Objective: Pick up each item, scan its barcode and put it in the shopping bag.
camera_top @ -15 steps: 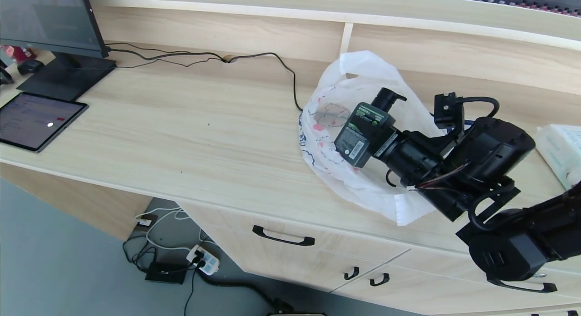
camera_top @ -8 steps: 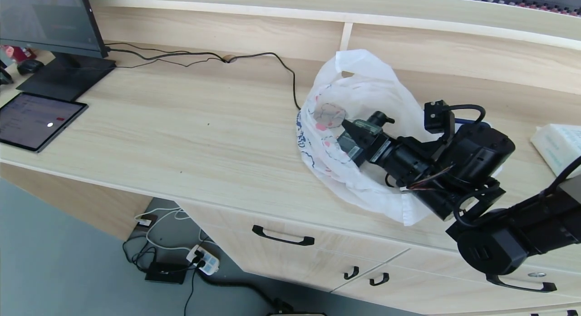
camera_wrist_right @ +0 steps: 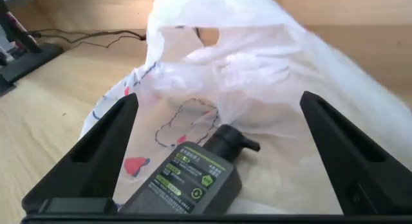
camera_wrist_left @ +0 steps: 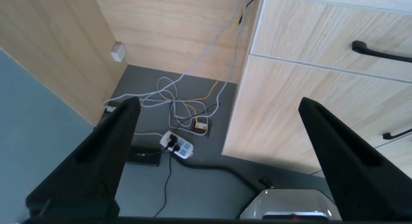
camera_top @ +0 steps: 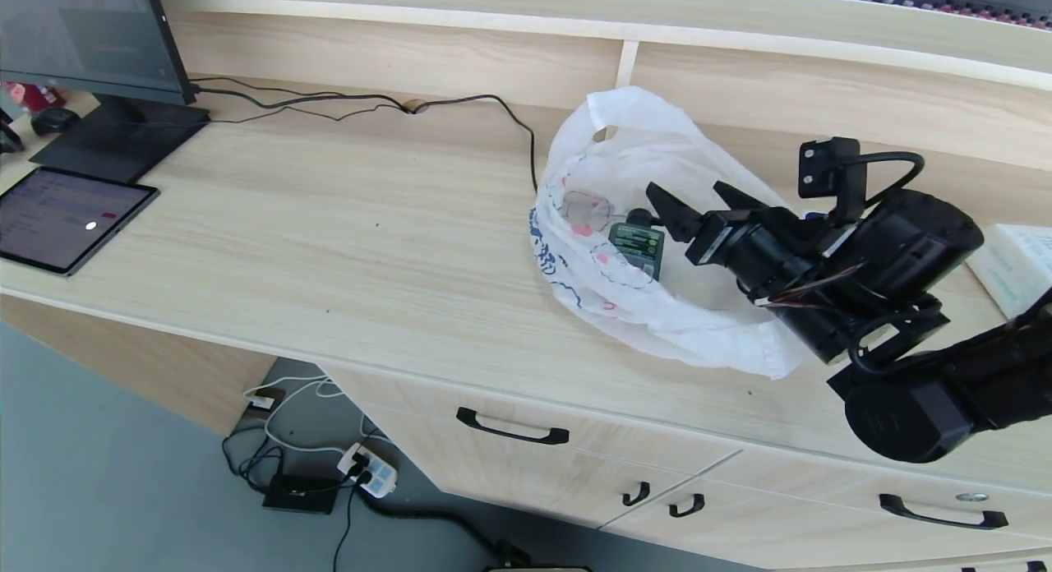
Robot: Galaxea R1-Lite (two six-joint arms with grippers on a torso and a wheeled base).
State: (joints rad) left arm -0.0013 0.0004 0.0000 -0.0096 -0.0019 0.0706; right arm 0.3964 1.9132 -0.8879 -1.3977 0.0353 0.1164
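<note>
Released bottle (camera_top: 637,243) lies in bag (camera_top: 682,342) before right hand (camera_top: 685,188).

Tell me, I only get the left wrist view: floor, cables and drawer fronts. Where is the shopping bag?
Observer: The bag lies on the counter with its mouth open, as the head view shows.
Visitor: Is anything in it?
Observer: Yes, a dark bottle with a green label lies inside.
Visitor: Is a hand holding that bottle?
Observer: No. The right hand hangs open at the bag's mouth, not gripping the bottle.
</note>
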